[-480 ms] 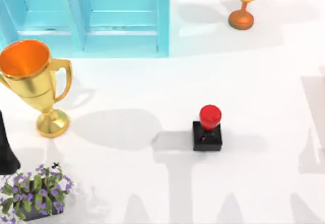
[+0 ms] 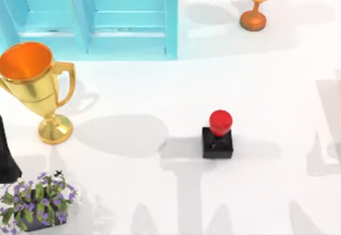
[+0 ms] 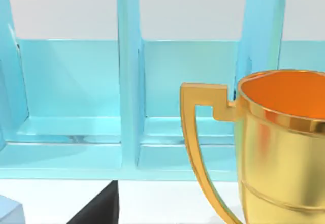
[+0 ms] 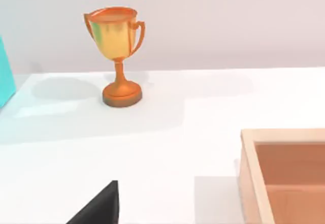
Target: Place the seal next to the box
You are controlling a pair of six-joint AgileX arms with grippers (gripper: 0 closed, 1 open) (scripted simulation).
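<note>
While neither arm had yet reached it, the seal (image 2: 218,134) stood upright on the white table (image 2: 266,86), a little right of centre and nearer the front edge than the back. Its black square base sat flat and its glossy red knob pointed up, which left the knob free to be gripped from above.

Nothing touched the seal, and open tabletop lay all around it. A large gold trophy (image 2: 36,88) stood near the left edge, well apart from the seal. A pot of purple flowers (image 2: 36,200) sat at the front left corner, with a dark shape (image 2: 6,160) just behind it at the left edge; I could not tell what that was. A pale blue shelf unit (image 2: 90,19) ran along the back left, and a smaller orange-footed trophy (image 2: 258,3) stood at the back edge, right of centre.

From the right wrist camera, a tan wooden box (image 4: 284,176) with a raised rim appeared close by, open at the top, with the small trophy far behind it. That suggested the right arm waited near the box, and was probably better placed to carry the seal there.

The left wrist camera faced the shelf unit and the large trophy's cup and handle.

Whether either gripper's fingers were apart or together, I could not tell. By my judgement the task had not begun.
</note>
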